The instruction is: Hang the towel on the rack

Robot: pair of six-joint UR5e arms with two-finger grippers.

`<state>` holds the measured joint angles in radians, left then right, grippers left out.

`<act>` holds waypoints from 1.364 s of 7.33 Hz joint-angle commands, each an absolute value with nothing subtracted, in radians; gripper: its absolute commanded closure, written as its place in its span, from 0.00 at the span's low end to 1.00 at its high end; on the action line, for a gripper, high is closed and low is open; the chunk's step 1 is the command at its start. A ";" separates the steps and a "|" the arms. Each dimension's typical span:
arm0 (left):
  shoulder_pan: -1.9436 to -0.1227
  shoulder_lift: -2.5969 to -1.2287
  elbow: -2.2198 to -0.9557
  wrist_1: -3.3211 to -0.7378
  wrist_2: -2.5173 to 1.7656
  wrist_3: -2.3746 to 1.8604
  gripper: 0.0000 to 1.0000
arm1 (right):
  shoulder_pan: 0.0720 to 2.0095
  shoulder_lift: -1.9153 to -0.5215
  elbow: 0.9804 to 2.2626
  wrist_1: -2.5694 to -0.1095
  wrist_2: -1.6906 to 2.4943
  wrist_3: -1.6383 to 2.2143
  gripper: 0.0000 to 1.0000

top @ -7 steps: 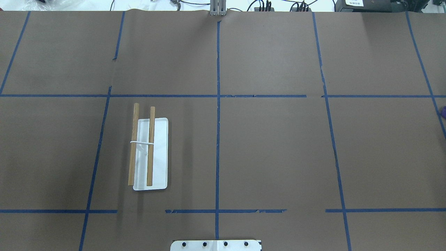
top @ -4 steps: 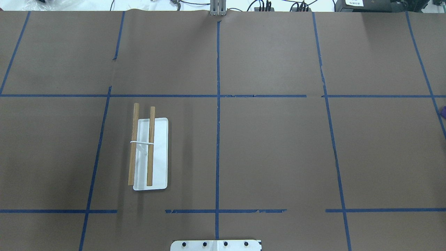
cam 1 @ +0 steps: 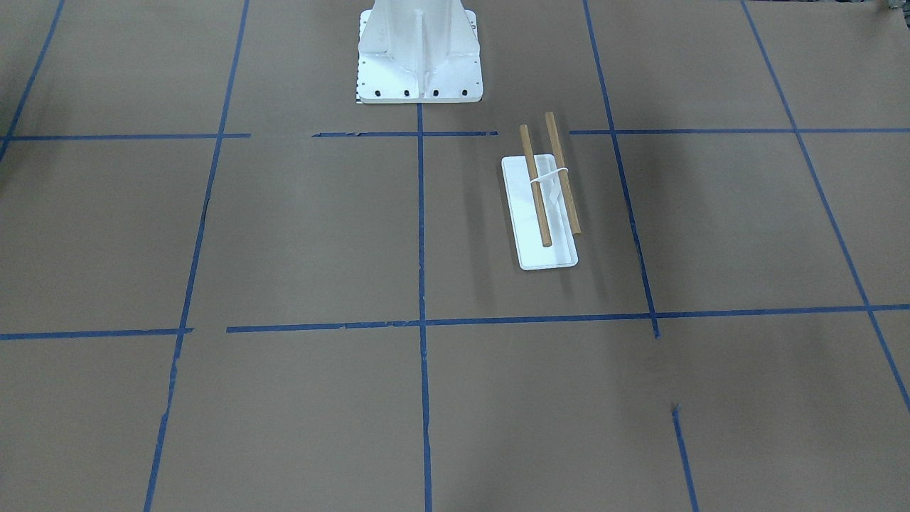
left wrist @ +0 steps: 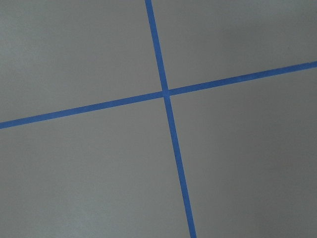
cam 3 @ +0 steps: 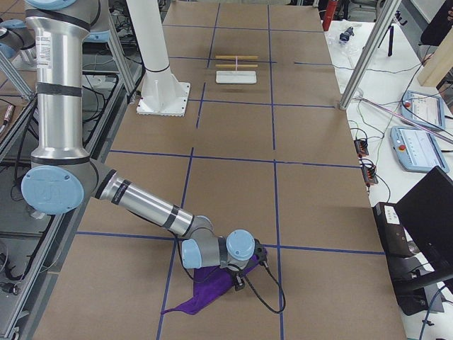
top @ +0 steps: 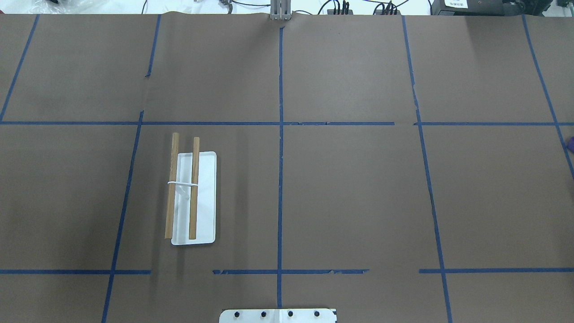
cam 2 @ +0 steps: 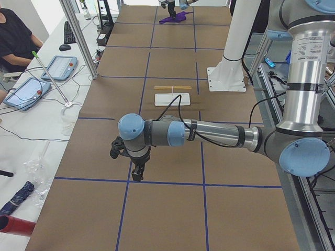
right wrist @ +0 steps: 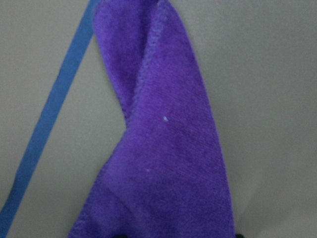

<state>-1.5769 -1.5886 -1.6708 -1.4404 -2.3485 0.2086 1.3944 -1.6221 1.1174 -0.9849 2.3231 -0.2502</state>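
The rack (top: 193, 197) has a flat white base and two brown dowels. It stands left of the table's middle and also shows in the front view (cam 1: 540, 206) and both side views (cam 2: 172, 97) (cam 3: 236, 71). The purple towel (cam 3: 212, 287) lies bunched at the far right end of the table, with a sliver at the overhead view's right edge (top: 571, 143). It fills the right wrist view (right wrist: 163, 148), running out from between my right gripper's jaws. My right gripper (cam 3: 241, 275) sits low on it. My left gripper (cam 2: 137, 173) hovers over bare paper at the table's left end; I cannot tell whether it is open.
The white bolted pedestal (cam 1: 419, 57) stands at the robot's edge of the table. Blue tape lines cross the brown paper (left wrist: 166, 94). Aluminium posts (cam 2: 78, 36) and an operator's tablets (cam 2: 57, 67) line the far side.
The purple sliver at the overhead view's right edge has barely changed. The rack has not moved.
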 commanded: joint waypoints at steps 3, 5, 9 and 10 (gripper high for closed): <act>-1.577 -1.589 -1.671 -1.440 -2.349 0.209 0.00 | 1.399 -1.614 1.147 -0.982 2.355 -0.274 1.00; -1.577 -1.589 -1.672 -1.440 -2.349 0.209 0.00 | 1.408 -1.615 1.189 -0.982 2.355 -0.273 1.00; -1.577 -1.595 -1.680 -1.440 -2.349 0.207 0.00 | 1.448 -1.570 1.463 -1.146 2.352 -0.259 1.00; -1.577 -1.601 -1.681 -1.440 -2.349 0.210 0.00 | 1.448 -1.504 1.518 -1.260 2.347 -0.259 1.00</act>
<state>-1.5769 -1.5952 -1.6801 -1.4404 -2.3485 0.2078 1.4474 -1.5697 1.4328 -1.1297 2.3517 -0.2609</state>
